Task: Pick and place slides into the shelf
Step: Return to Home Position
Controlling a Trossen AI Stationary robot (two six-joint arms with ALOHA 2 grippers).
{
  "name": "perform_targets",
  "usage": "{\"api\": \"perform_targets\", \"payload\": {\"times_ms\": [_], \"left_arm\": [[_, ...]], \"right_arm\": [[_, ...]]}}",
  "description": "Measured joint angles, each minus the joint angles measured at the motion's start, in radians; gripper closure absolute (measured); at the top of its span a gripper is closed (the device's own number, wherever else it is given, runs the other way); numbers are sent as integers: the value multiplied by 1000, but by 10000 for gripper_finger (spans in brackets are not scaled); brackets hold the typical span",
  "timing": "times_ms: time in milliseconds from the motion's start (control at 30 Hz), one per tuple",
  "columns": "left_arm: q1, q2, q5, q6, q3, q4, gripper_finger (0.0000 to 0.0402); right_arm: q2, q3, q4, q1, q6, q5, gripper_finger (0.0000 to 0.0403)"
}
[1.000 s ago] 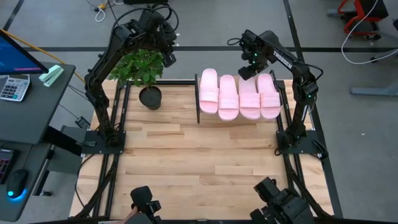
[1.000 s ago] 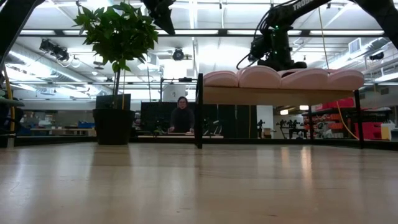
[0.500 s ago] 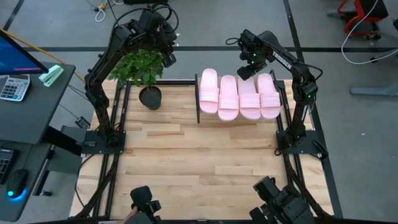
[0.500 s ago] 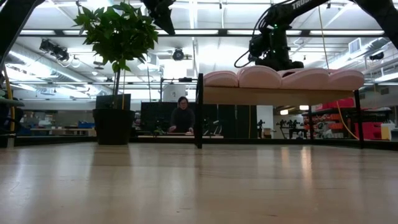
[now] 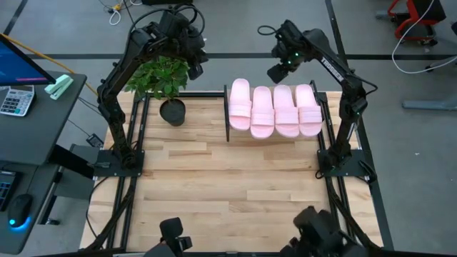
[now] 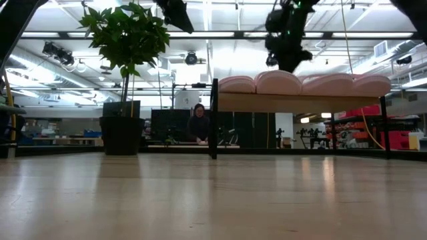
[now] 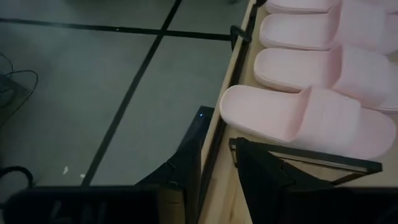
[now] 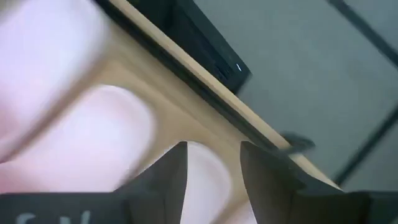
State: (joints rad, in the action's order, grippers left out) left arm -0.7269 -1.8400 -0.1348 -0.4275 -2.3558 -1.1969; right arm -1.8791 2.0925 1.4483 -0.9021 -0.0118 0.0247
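On the shelf (image 6: 300, 101): four pink slides (image 5: 274, 111) side by side | right gripper (image 5: 277, 71) above shelf's far edge, fingers apart, holding nothing | left gripper (image 5: 194, 69) over potted plant (image 5: 163, 77) left of shelf, fingers apart, holding nothing

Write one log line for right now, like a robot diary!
slides: four in a row on shelf | right gripper: open, empty, up behind shelf | left gripper: open, empty, above plant

Overhead looking down, table-level across, wrist views close, slides (image 5: 263, 114) shared
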Motion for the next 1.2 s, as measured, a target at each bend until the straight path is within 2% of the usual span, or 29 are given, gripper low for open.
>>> {"api": "perform_targets", "payload": {"times_ms": [167, 367, 567, 800, 1000, 1200], "left_arm": [[0, 0, -24, 23, 0, 0, 298], [0, 0, -29, 24, 0, 13, 313], [0, 0, -30, 24, 0, 16, 325], [0, 0, -85, 23, 0, 17, 336], [0, 0, -84, 14, 0, 19, 351], [-1, 0, -85, -11, 0, 22, 366]], "right_arm": [[80, -19, -42, 93, 9, -58, 255], [142, -22, -63, 244, 78, -58, 263], [160, -22, -110, 406, 167, -60, 264], [155, -32, -170, 590, 249, -60, 264], [162, -168, -297, 698, 331, -85, 264], [206, -397, -420, 738, 380, -119, 264]]}}
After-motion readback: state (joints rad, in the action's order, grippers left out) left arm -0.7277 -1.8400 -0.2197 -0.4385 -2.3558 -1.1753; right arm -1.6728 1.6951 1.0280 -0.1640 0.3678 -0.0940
